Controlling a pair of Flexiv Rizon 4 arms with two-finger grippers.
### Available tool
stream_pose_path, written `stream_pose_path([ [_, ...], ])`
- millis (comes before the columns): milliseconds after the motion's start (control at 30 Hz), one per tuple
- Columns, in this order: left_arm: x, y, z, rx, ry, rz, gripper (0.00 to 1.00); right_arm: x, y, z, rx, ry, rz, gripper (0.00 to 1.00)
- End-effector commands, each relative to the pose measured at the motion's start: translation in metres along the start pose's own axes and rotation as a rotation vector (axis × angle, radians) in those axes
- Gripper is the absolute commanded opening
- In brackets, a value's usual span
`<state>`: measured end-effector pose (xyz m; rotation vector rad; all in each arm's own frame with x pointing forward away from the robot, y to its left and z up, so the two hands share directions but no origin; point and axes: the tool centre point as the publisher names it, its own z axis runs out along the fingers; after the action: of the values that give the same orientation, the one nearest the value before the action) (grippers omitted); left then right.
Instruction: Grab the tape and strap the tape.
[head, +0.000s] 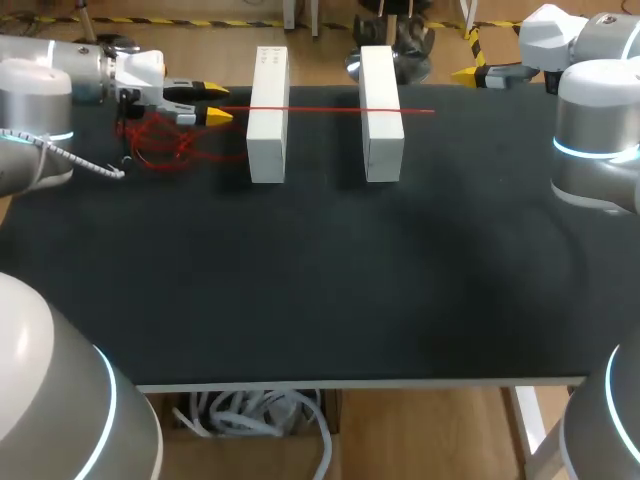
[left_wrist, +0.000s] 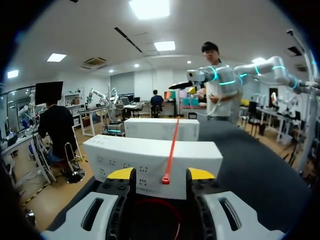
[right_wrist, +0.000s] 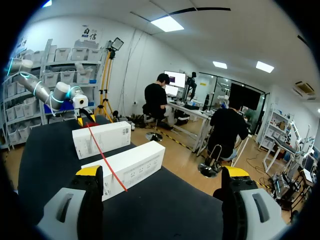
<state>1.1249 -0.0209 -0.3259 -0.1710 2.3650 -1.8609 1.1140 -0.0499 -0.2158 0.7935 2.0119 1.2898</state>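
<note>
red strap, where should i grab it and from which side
Probably best by the free end of the red strap, overhanging the left white box, coming in from the left. That end sticks out in the air with room either side, and it lies between the left gripper's open fingers.

You can't trace the red tangle (head: 160, 140) by the table's (head: 320, 290) far left corner: its loops are too fine, and the left gripper (left_wrist: 161, 173) covers most of it in its wrist view. There the near box (left_wrist: 130, 160) hides the lower part of the far box (left_wrist: 150, 129).

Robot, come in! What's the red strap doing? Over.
Left end effector open, by red strap end. Right end effector open, away. Strap across two boxes.
</note>
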Motion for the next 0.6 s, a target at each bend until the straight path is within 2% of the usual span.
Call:
stream_pose_path([
  [33,0.0020,-0.0026,0.0001,-0.002,-0.019,0.007,0.41,0.0001,-0.0005,0.0003,-0.002,0.000,0.000,1.00],
  [333,0.0056,-0.0051,0.0068,0.006,0.066,0.019,0.38,0.0001,-0.0005,0.0003,-0.002,0.000,0.000,1.00],
  [600,0.0099,-0.0020,0.0085,-0.004,0.102,0.024,0.44,0.0001,-0.0005,0.0003,-0.002,0.000,0.000,1.00],
])
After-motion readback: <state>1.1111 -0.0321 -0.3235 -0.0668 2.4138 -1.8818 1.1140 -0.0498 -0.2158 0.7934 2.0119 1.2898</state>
